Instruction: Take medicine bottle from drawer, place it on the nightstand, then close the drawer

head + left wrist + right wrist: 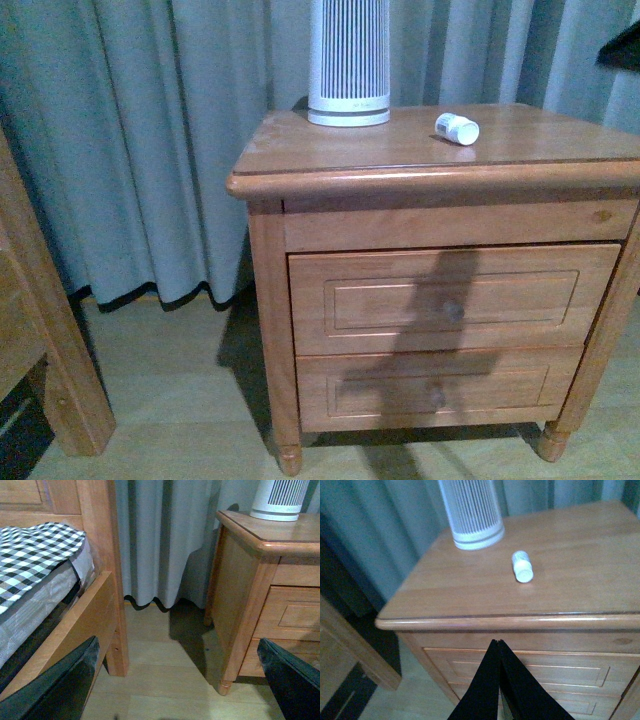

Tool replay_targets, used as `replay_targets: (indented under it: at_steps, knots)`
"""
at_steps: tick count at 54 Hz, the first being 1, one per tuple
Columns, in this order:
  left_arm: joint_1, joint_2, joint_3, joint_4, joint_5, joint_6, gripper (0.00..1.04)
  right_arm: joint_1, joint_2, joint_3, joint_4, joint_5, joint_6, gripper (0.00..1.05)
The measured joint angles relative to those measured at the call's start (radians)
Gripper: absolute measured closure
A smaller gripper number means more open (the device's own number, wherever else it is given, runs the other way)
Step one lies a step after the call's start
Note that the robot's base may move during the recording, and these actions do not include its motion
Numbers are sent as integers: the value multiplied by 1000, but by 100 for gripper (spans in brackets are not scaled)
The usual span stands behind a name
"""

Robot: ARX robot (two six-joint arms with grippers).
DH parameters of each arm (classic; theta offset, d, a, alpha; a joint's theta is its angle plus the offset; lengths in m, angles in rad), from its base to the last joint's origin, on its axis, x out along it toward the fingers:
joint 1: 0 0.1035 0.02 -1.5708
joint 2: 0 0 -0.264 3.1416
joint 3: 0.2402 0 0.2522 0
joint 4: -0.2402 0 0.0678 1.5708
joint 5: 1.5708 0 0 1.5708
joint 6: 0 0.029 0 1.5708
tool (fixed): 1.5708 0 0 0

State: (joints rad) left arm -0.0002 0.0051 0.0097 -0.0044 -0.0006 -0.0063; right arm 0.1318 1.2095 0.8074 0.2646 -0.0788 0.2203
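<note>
On the nightstand (420,160) top, the bottle (457,129) lies on its side, cap toward the front edge, at about 3 o'clock from the ribbed device (349,62) and near it but not touching. Lying down suits it: a small cylinder set flat will not topple, though it could roll on the glossy surface. It sits well back from the rim, which I judge safe enough.

Drawer (455,298) front looks flush with the cabinet face, knob (455,310) in shadow; no gap shows. Lower drawer (430,392) likewise shut. By how things lie, both halves of the task read as done.

Right pincer (498,645): fingers pressed together, nothing between them, tips hanging before the drawer front just under the top's overhang. From the tips, bottle (522,566) lies at about 1 o'clock, up on the surface, well apart from them.

Left pincer (177,680): fingers (60,690) spread wide, empty, low over the floor (160,680) between bed frame (107,570) and nightstand (245,590) side. Bottle not visible in this view; only the device's base (280,502) shows, at about 2 o'clock.

Curtain (130,140) hangs behind everything.
</note>
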Motion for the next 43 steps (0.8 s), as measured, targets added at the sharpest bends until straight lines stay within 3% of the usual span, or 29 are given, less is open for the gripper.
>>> replay_targets:
  at_steps: [7, 14, 17, 19, 25, 43]
  knots:
    - [0, 0, 0, 0, 0, 0, 7, 40, -356, -122, -132, 18, -20, 102]
    - [0, 0, 0, 0, 0, 0, 7, 42, -671, -230, -288, 90, -53, 102]
    - [0, 0, 0, 0, 0, 0, 7, 46, -768, -246, -375, 182, -97, 102]
    - [0, 0, 0, 0, 0, 0, 7, 23, -826, -267, -411, 176, -131, 102]
    - [0, 0, 0, 0, 0, 0, 7, -115, -952, -410, -371, 91, -185, 102]
    - [0, 0, 0, 0, 0, 0, 7, -129, -1188, -786, -269, 79, -214, 102]
